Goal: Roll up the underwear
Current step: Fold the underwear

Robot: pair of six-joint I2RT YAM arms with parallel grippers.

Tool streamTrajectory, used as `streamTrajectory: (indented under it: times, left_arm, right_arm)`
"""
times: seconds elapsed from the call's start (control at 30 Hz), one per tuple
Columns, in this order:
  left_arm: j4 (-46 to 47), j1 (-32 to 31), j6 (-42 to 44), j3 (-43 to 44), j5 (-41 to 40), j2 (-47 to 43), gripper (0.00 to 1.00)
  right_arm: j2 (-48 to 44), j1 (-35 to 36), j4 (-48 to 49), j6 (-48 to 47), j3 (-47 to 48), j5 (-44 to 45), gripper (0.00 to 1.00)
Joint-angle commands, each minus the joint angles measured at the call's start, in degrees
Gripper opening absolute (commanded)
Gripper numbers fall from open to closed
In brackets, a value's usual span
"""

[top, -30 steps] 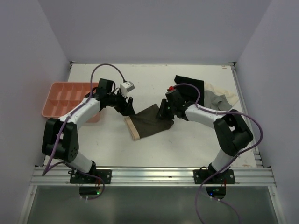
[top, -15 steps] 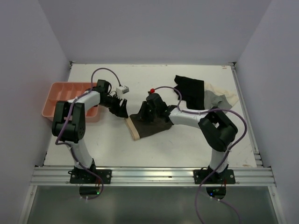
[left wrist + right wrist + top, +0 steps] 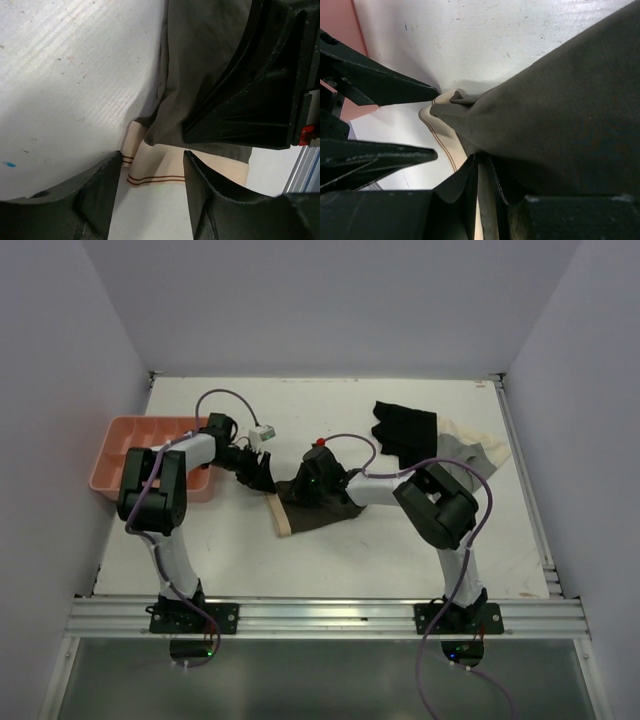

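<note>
A white tabletop (image 3: 330, 410) is enclosed by pale walls (image 3: 330, 310), with an orange tray (image 3: 140, 445) at its left edge and a black garment (image 3: 405, 430) at the far right. The underwear (image 3: 322, 512) is laid flat at the middle. The left gripper (image 3: 260, 473) is held spread just above the beige waistband (image 3: 165, 172) corner. The right gripper (image 3: 308, 486) is narrowed to a slit at the brown fabric's edge; whether a fold is pinched cannot be told.

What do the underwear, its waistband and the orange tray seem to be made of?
By look, the underwear is soft matte fabric, dark brown, creasing into folds. Its waistband seems elastic: pale beige, thin brown stripes. The tray is probably moulded plastic: smooth salmon-orange, with compartments.
</note>
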Motion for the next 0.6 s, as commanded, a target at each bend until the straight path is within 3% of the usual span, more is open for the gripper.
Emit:
streamTrajectory:
  times: [0.0,0.33,0.57]
  left_arm:
    - [-0.98,0.18,-0.53,0.61,0.78,4.52,0.56]
    - [-2.13,0.61,-2.99,2.54,4.65,8.22,0.41]
    - [1.99,1.67,-3.08,0.17,4.92,0.93,0.33]
  right_arm:
    - [3.32,0.15,-4.48,-0.52,-1.51,2.06,0.17]
    - [4.02,-0.20,-4.92,-3.24,-2.92,0.65,0.15]
    - [3.58,-1.17,-4.74,-5.18,-3.97,0.04,0.13]
